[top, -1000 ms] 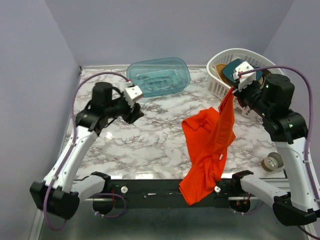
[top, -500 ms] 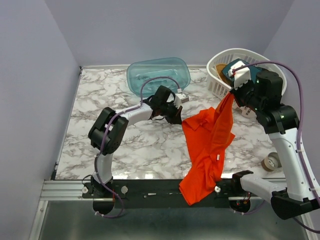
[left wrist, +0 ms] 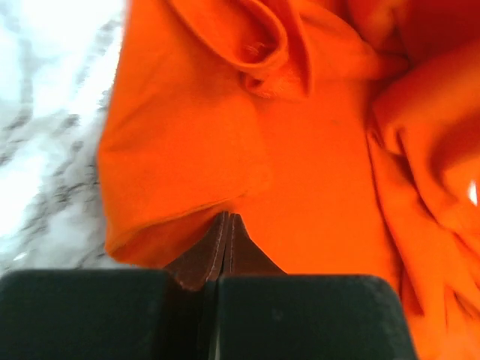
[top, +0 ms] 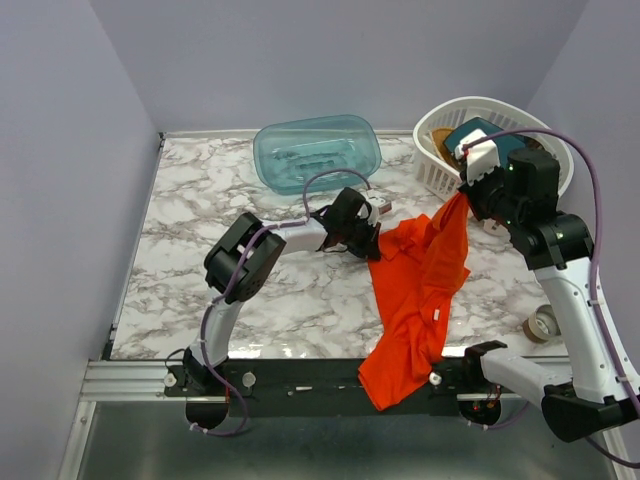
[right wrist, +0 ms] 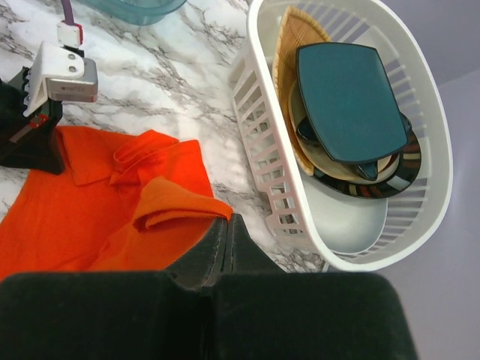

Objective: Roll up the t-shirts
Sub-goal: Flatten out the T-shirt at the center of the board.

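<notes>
Red-orange t-shirt (top: 415,290) on the right half of a marble table (top: 190,250), its long axis running from the far right, beside a white basket (top: 432,172), down over the near edge. The right gripper (top: 465,190) pinches one far corner and holds it lifted. The left gripper (top: 371,238), reaching across, has its jaws pressed together on the shirt's far left edge, apparently nipping the hem; pulling the far end apart to flatten it looks next

Top view looks down on the table (top: 200,230); wrist views (left pressed close) share the t-shirt (left wrist: 315,165).
</notes>
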